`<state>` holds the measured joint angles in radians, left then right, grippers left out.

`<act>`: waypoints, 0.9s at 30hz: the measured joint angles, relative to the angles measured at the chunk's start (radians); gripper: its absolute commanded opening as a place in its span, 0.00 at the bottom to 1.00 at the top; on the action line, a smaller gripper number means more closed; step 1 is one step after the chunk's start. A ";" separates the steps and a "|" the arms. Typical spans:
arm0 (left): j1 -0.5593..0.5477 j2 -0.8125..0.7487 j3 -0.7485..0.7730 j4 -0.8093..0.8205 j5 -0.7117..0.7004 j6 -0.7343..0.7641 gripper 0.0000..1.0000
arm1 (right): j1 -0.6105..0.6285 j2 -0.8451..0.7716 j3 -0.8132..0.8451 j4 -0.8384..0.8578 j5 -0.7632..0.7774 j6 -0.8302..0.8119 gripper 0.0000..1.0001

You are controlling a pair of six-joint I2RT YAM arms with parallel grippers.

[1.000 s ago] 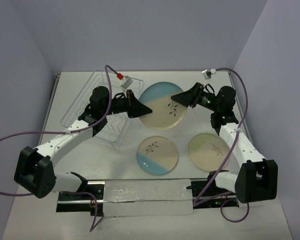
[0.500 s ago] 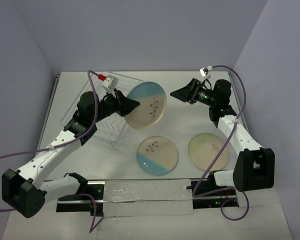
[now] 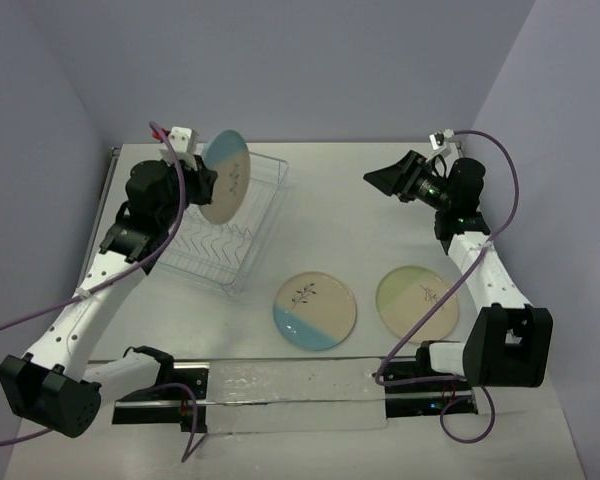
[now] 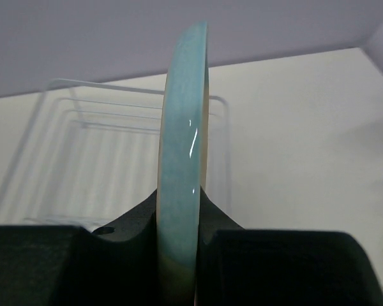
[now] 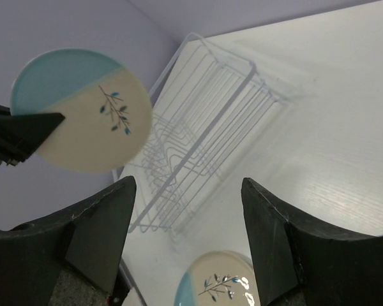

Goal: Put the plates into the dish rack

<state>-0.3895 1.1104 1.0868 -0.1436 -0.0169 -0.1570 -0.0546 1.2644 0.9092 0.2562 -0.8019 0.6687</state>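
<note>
The left tool [image 3: 202, 186] pinched a blue-and-cream plate [image 3: 227, 175] by its rim above the dish rack [image 3: 261, 214], at the table's far-left corner; the right tool [image 3: 375, 179] stood open, empty. That thin rim grip could slip, dropping it.

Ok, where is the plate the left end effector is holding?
Top view, upper left: the held plate stands on edge in the left end effector, above the far end of the dish rack.

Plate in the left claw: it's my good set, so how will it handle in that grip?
Probably stiff: the plate stands edge-on, unbent, pinched at its rim by the left claw. Its shiny glaze likely makes it slippery. Likely breakable if dropped onto the wire rack below.
</note>
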 measured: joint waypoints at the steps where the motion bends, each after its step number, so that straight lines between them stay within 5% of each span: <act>1: 0.026 0.003 0.018 -0.018 -0.010 0.032 0.00 | -0.009 0.000 0.000 -0.001 0.003 -0.004 0.73; 13: 0.287 -0.010 0.081 -0.133 0.015 0.363 0.00 | -0.066 -0.001 -0.009 -0.021 -0.014 -0.062 0.73; 27: 0.445 0.207 0.247 -0.322 0.221 0.634 0.00 | -0.100 -0.025 -0.036 -0.049 -0.033 -0.099 0.72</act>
<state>0.0559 1.3178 1.3337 -0.4658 0.2037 0.4772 -0.1551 1.2396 0.8729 0.2076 -0.8347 0.5702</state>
